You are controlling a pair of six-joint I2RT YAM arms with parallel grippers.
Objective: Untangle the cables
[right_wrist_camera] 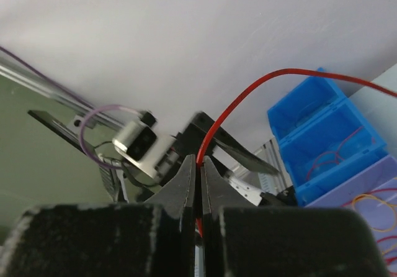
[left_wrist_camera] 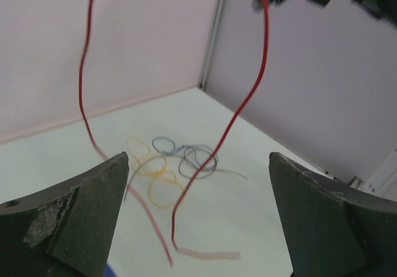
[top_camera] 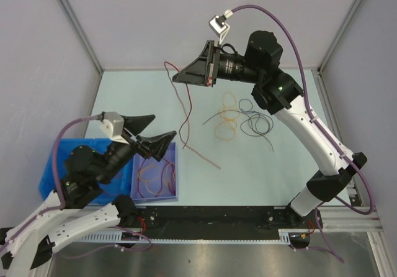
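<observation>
1. In the top view, my right hand is raised over the pale counter towards 12 o'clock. Its own camera shows the right hand pinched tight on a thin red wire cable, jaws nearly touching.
2. From overhead, the red cable hangs from that grip and trails towards 6 o'clock, its paler tail lying on the counter.
3. The left wrist camera adds what the top view flattens: the red cable drops in two strands in mid-air, clear of the other wires.
4. My left hand sits at 8 o'clock, and its own camera shows the left hand spread wide, holding nothing.
5. A loose heap of thin orange, yellow, blue and dark wire loops lies on the counter at about 2 to 3 o'clock of centre; the left wrist shows the heap flat and overlapping.
6. A lavender plastic bin at 7 o'clock holds orange and red loops, with a blue plastic bin beside it at 9 o'clock. The right wrist sees both, lavender and blue.
</observation>
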